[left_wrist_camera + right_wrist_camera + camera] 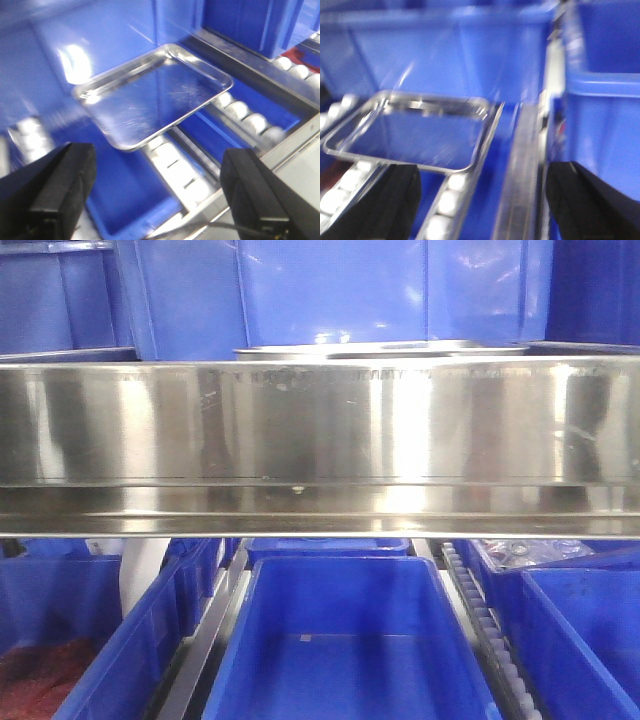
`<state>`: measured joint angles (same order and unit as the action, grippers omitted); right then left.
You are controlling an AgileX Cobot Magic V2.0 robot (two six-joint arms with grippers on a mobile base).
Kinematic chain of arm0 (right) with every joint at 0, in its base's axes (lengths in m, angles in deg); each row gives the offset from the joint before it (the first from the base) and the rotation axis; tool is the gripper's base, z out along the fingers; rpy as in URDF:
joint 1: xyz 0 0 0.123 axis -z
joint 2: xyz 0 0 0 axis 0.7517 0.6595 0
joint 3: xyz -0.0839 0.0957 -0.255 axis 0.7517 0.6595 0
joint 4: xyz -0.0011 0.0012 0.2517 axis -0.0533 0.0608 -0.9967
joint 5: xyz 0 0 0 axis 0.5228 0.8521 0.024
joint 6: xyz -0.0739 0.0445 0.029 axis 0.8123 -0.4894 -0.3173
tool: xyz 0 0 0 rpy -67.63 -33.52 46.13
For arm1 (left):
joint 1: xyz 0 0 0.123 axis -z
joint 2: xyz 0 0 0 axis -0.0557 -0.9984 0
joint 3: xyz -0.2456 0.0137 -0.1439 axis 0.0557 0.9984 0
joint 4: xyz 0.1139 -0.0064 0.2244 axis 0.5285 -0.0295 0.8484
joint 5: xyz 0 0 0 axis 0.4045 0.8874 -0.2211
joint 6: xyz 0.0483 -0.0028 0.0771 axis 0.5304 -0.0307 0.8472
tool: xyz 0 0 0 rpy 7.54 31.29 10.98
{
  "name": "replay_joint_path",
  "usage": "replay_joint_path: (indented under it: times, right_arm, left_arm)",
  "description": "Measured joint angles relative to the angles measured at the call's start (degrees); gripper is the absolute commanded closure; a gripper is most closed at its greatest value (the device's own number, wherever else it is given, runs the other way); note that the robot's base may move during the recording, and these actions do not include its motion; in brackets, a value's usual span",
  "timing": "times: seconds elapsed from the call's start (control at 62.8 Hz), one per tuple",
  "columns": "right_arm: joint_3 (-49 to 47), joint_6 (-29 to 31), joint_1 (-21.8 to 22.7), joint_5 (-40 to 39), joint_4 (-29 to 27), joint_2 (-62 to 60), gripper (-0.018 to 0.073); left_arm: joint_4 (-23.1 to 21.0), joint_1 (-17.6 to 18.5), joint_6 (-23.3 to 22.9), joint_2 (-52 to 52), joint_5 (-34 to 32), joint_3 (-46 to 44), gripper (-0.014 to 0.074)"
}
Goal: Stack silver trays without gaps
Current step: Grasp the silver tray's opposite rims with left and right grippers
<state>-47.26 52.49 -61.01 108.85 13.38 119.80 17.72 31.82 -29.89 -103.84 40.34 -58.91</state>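
Note:
A shallow silver tray lies flat over blue bins and a roller track, ahead of my left gripper. That gripper is open and holds nothing, its black fingers wide apart and short of the tray's near corner. In the right wrist view a silver tray sits up and to the left of my right gripper, which is also open and empty. In the front view only thin tray rims peek over the shelf rail. I cannot tell how many trays there are. Neither gripper shows in the front view.
A long brushed-steel shelf rail spans the front view. Deep blue bins stand below it and behind it. White roller tracks run between the bins. A steel divider lies beside a tall blue bin on the right.

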Motion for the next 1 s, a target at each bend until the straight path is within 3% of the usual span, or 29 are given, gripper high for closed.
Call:
replay_joint_path:
  times: [0.175, 0.334, 0.509, 0.684, 1.003]
  right_arm:
    - [-13.67, 0.00, -0.88, 9.80, -0.44, 14.41, -0.0053]
    - [-26.16, 0.00, -0.88, 19.34, -0.51, 25.49, -0.0053]
    - [-37.80, -0.13, -0.88, 28.94, -0.65, 37.19, -0.0053]
    - [-43.73, -1.54, -0.88, 30.93, -0.65, 44.92, -0.0053]
    - [-45.15, -2.06, -0.88, 30.17, -0.65, 55.23, -0.0053]
  left_arm:
    - [-0.21, 0.12, -2.55, -12.37, 1.26, -11.60, 0.0175]
    - [0.10, -0.52, -10.01, -21.40, 4.86, -18.47, 0.0204]
    - [8.56, -1.56, -20.67, -31.07, 14.14, -26.57, 0.0214]
    - [13.85, -2.05, -26.90, -39.20, 20.30, -33.14, 0.0214]
    - [11.40, -4.87, -28.87, -46.55, 20.83, -37.01, 0.0214]
